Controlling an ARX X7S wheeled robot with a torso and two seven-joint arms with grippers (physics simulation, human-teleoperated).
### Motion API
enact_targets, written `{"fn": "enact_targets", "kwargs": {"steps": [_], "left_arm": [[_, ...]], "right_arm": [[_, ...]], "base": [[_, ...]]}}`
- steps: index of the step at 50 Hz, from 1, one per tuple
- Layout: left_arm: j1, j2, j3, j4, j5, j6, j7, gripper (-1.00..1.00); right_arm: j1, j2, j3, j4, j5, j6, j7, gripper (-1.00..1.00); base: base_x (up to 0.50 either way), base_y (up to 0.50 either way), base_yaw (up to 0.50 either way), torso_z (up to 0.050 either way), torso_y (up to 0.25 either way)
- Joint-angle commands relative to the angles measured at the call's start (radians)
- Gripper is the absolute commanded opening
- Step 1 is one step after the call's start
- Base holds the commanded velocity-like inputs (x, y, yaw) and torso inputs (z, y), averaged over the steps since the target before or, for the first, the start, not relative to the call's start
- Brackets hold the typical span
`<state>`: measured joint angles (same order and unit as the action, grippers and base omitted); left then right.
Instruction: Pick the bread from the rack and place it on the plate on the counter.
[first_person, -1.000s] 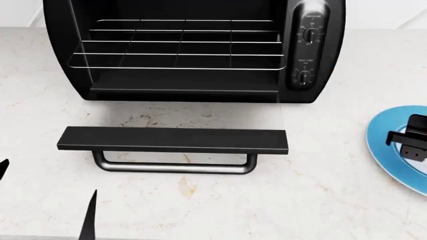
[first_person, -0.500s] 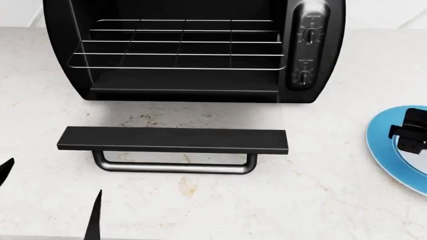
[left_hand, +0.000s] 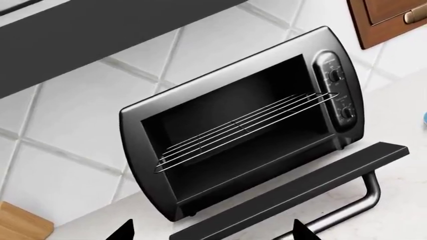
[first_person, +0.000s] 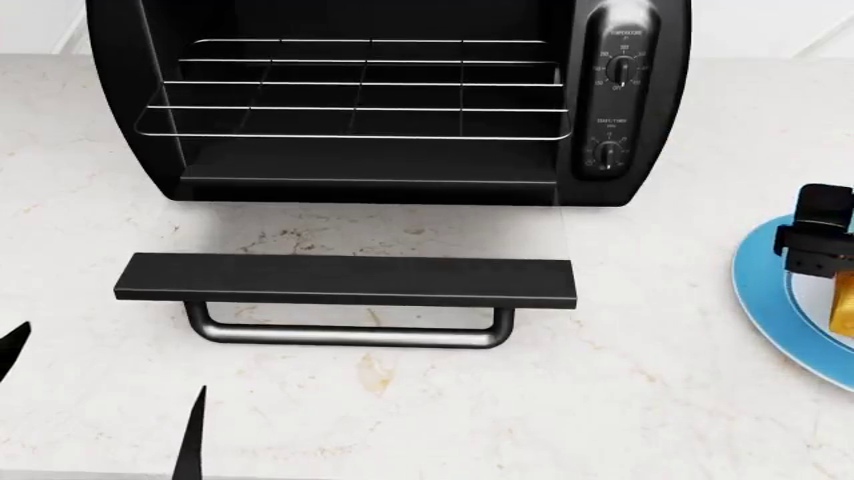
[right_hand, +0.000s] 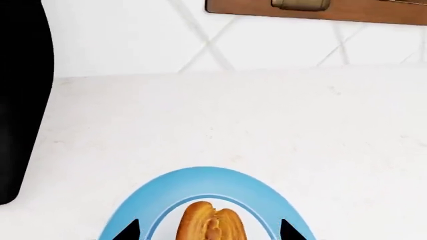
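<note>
Between the fingertips of the right claw, as its wrist view shows, we find the bread lying on the white centre of the plate, with a clear gap on either side of the loaf; we record this claw as parted and gripping nothing. From the head view the claw sits above the far edge of the plate, and a sliver of the bread shows just beside and below it at the frame edge. Whether the loaf rests flat or leans we cannot tell, since only part of it is visible in either view.

Well apart from that claw, the rack in the toaster oven carries nothing, and the oven door lies folded down on the counter. The left wrist view confirms the bare rack.

The left claw hangs low over the counter in front of the door, away from all task items; its two tips stand wide apart, so we note it as spread and empty.

Our judgement: the pick from the rack is done and the bread is delivered onto the plate. What remains, as far as we can assess, is only for the right claw to draw clear without nudging the loaf
</note>
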<state>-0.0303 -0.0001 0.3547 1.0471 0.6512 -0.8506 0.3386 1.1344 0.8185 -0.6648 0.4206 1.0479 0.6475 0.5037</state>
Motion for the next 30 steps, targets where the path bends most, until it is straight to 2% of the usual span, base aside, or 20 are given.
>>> {"fn": "enact_targets", "kwargs": {"steps": [1,15,24,30], "left_arm": [[0.010,0.000,-0.012,0.000,-0.016,0.015,-0.007,1.00],[0.016,0.000,-0.030,0.000,-0.032,0.026,-0.011,1.00],[0.011,0.000,-0.028,0.000,-0.030,0.023,-0.010,1.00],[0.016,0.000,-0.034,0.000,-0.038,0.030,-0.011,1.00]], "right_arm": [[-0.097,0.156,0.068,-0.390,0.092,0.010,0.142,1.00],[-0.239,0.319,0.160,-0.666,0.212,-0.058,0.263,1.00],[-0.447,0.487,0.229,-0.869,0.287,-0.225,0.357,1.00],[-0.622,0.644,0.245,-0.972,0.323,-0.429,0.421,1.00]], "base": [[0.00,0.00,0.00,0.000,0.000],[0.00,0.00,0.00,0.000,0.000],[0.00,0.00,0.00,0.000,0.000],[0.00,0.00,0.00,0.000,0.000]]}}
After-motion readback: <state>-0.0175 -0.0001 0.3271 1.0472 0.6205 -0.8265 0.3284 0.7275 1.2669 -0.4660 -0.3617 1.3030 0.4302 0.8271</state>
